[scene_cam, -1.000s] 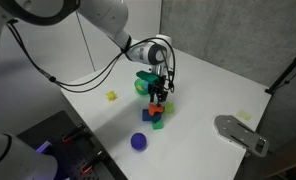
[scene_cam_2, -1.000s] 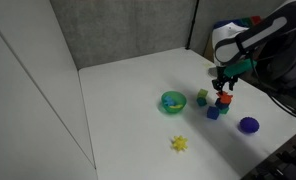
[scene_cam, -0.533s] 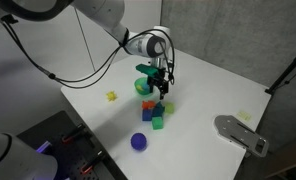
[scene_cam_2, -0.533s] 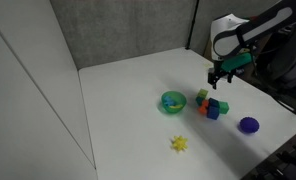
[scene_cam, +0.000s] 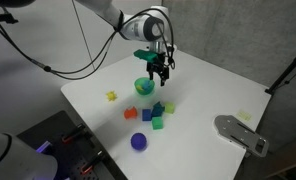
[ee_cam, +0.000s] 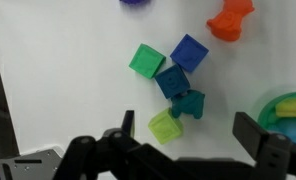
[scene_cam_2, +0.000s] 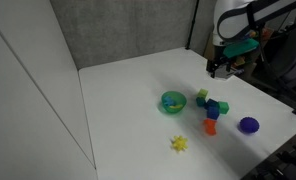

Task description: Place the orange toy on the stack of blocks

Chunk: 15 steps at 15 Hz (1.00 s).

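Note:
The orange toy [scene_cam: 131, 113] lies on the white table, beside the blocks and not on them; it also shows in an exterior view [scene_cam_2: 210, 126] and at the top of the wrist view [ee_cam: 231, 18]. The stack of blocks [scene_cam: 154, 113] is a loose flat cluster of blue and green cubes [scene_cam_2: 214, 105], spread out in the wrist view [ee_cam: 172, 80]. My gripper [scene_cam: 156, 66] hangs open and empty well above the cluster [scene_cam_2: 218, 68]. In the wrist view its two fingers [ee_cam: 191, 135] stand wide apart over a light green cube.
A green bowl [scene_cam: 144, 86] [scene_cam_2: 172, 101] stands just behind the blocks [ee_cam: 288, 108]. A purple ball [scene_cam: 138, 141] [scene_cam_2: 249, 125] lies nearer the table's front. A tiny yellow block [scene_cam: 111, 96], a yellow star-shaped toy [scene_cam_2: 178, 144] and a grey device [scene_cam: 240, 132] also sit on the table.
My gripper has risen away from the blocks. The orange toy, earlier on top of the stack under the gripper, now lies on the table beside it. The blocks have spread out.

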{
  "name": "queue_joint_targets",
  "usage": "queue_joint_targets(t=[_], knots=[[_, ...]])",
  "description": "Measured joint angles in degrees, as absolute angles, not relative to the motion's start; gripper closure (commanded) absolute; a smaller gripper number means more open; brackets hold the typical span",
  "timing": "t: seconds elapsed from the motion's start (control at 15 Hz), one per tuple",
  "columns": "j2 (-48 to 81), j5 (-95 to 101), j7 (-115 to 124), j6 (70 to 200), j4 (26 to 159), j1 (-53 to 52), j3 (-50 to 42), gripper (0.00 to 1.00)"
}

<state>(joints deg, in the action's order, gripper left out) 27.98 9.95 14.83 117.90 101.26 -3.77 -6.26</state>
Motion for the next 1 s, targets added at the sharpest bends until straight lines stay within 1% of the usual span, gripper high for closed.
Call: queue_joint_targets(t=[0.47, 1.0], knots=[[20.23, 8.19, 12.86, 116.45, 102.88, -3.72, -3.89, 0.00], [10.12, 4.11, 11.54, 115.65, 110.26, -3.75, -0.55, 0.00]])
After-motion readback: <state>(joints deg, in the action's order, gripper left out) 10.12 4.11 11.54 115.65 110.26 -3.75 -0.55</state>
